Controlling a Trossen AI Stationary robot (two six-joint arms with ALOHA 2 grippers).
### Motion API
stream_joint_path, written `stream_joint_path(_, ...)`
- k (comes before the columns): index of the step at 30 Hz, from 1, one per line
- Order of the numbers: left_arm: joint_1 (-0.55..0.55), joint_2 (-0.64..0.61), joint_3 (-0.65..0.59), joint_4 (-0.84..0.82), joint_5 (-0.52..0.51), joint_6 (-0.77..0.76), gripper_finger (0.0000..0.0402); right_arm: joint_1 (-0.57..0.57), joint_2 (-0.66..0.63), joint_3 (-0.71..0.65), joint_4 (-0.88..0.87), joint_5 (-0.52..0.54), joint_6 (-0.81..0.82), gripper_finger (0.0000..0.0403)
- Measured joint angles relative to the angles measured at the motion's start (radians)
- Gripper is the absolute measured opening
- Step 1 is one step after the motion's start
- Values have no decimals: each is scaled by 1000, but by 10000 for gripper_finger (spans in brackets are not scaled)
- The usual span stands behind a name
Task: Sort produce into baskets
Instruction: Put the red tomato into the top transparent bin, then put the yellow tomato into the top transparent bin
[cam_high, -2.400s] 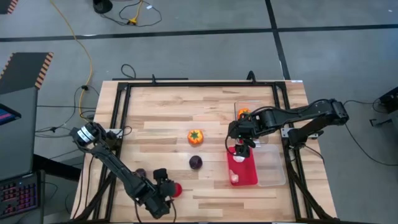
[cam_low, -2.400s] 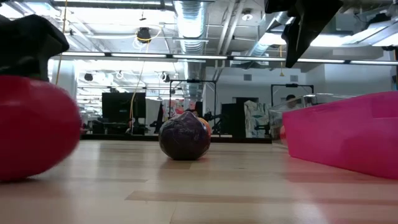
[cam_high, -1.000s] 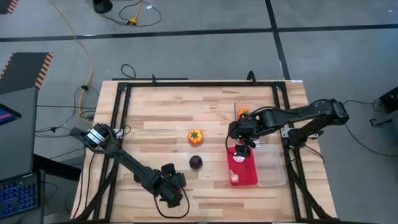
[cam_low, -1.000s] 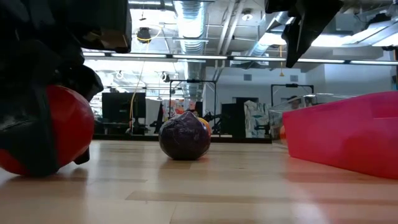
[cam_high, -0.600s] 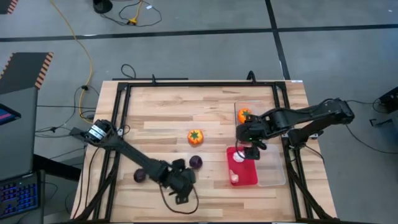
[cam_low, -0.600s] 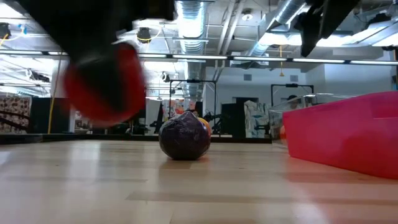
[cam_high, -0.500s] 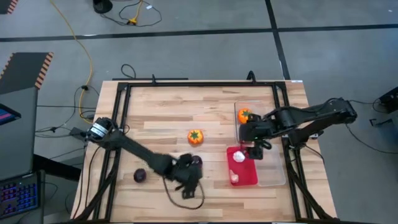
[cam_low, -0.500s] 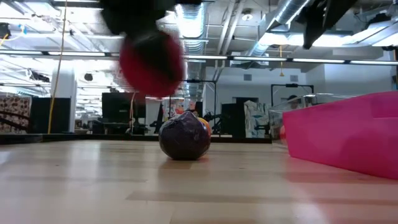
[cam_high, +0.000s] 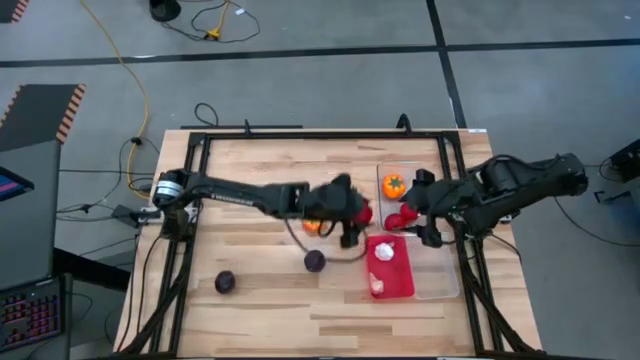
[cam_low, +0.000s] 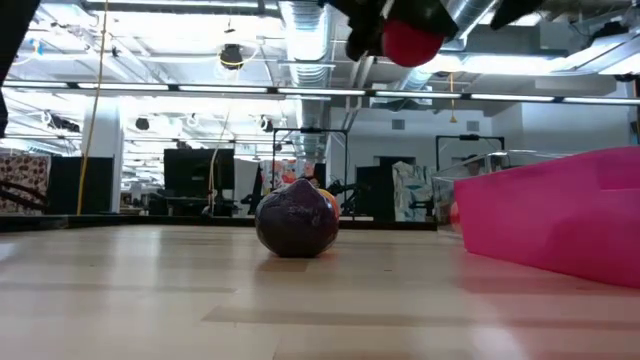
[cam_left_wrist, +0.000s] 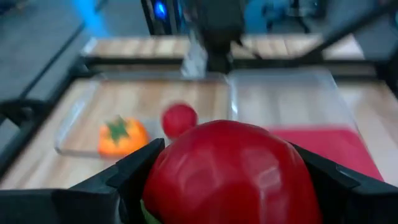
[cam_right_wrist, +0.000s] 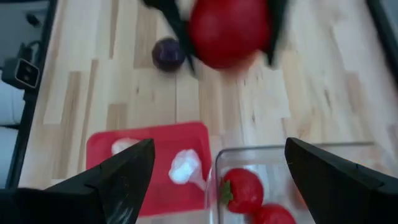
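Holding a red round piece (cam_high: 364, 212) between the fingers of the left gripper (cam_high: 358, 214), above the middle of the wooden table (cam_high: 260, 175), near the clear basket (cam_high: 440, 270) and the red basket (cam_high: 395, 282). Seen from the left wrist as a large red ball (cam_left_wrist: 231, 175) clamped between two dark fingers (cam_left_wrist: 134, 169); from table height, well above the board (cam_low: 412, 42); from the right wrist, gripped over the wood (cam_right_wrist: 229, 32).

Hovering with the right gripper (cam_high: 412, 214) over the clear basket, fingers (cam_right_wrist: 121, 173) spread wide with nothing between them.

Lying inside the clear basket: an orange piece with a green top (cam_high: 393, 185) near the far corner, and a red piece (cam_high: 396, 221) beside the right gripper; from the right wrist, two red pieces, one with a green top (cam_right_wrist: 241, 190) and another (cam_right_wrist: 268, 214) touching it.

Lying inside the red basket, close against the clear one: two white garlic bulbs (cam_high: 383, 253) and (cam_high: 377, 286), well apart from each other.

Resting on bare wood: a second orange piece (cam_high: 311, 225), partly hidden under the left arm; a dark purple ball (cam_high: 314, 261) just beside it toward the near edge; another purple ball (cam_high: 225, 282) well apart, toward the left near corner. At table height, the first purple ball (cam_low: 297, 223) near the pink-looking wall of the red basket (cam_low: 560, 215).
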Motion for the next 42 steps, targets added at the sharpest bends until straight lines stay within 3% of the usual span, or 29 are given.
stream_joint_path(8, 128, 58, -1, 250, 62, -7, 275, -1, -50, 0, 78, 4, -140, 386)
stream_joint_path(15, 154, 189, 1, 526, 69, -41, 275, -7, -63, 0, 94, 26, -187, 386)
stream_joint_path(23, 157, 346, 1, 807, 164, -111, 275, -17, -63, 0, 93, 27, -188, 386)
stream_joint_path(30, 156, 400, 0, 843, 164, -132, 284, -17, -64, 0, 93, 27, -188, 386)
stream_joint_path(37, 137, 401, 0, 840, 139, -19, 332, -17, -63, 0, 93, 28, -189, 386)
stream_joint_path(42, 134, 400, 0, 833, 136, -25, 352, -17, -63, 0, 93, 28, -188, 386)
